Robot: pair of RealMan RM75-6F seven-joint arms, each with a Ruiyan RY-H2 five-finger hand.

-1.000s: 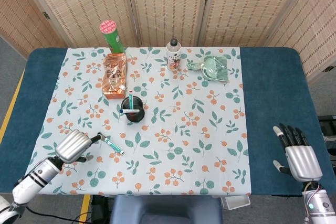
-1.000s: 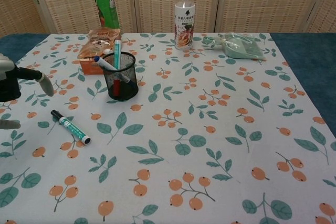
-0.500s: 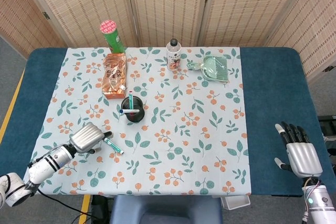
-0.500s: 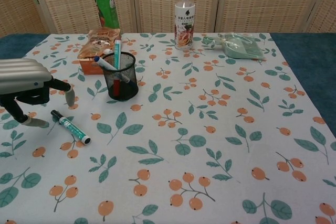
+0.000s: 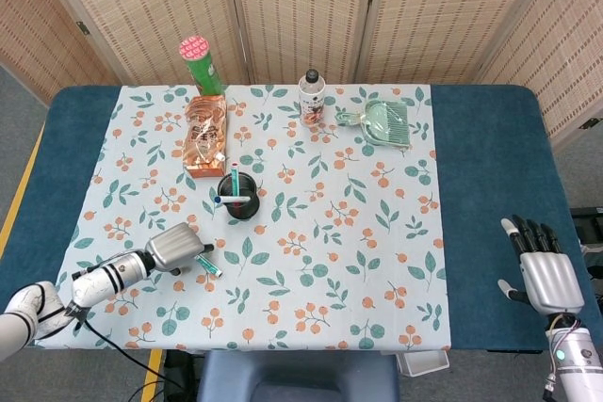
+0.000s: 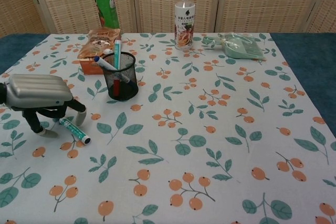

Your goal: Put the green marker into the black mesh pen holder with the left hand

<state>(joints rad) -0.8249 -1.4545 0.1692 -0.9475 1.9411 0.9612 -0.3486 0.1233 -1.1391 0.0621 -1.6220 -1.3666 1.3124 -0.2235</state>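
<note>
The green marker (image 6: 73,130) lies flat on the floral tablecloth, front left of the black mesh pen holder (image 6: 120,76); its near end shows as marker (image 5: 209,267) in the head view. My left hand (image 6: 39,95) hangs palm down right over the marker's far end, its fingers spread either side of it, holding nothing; from above the left hand (image 5: 175,248) covers only that end of the marker. The holder (image 5: 238,197) has two pens in it. My right hand (image 5: 544,275) is open over the blue table edge at the far right.
Behind the holder sit an orange snack bag (image 5: 204,135), a green canister (image 5: 202,65), a bottle (image 5: 312,97) and a pale green dustpan (image 5: 384,120). The tablecloth (image 5: 311,261) covers the table's middle.
My left hand has moved right and down from the table's left side until it stands over the marker. The right hand has drifted slightly right. The marker has not moved.
</note>
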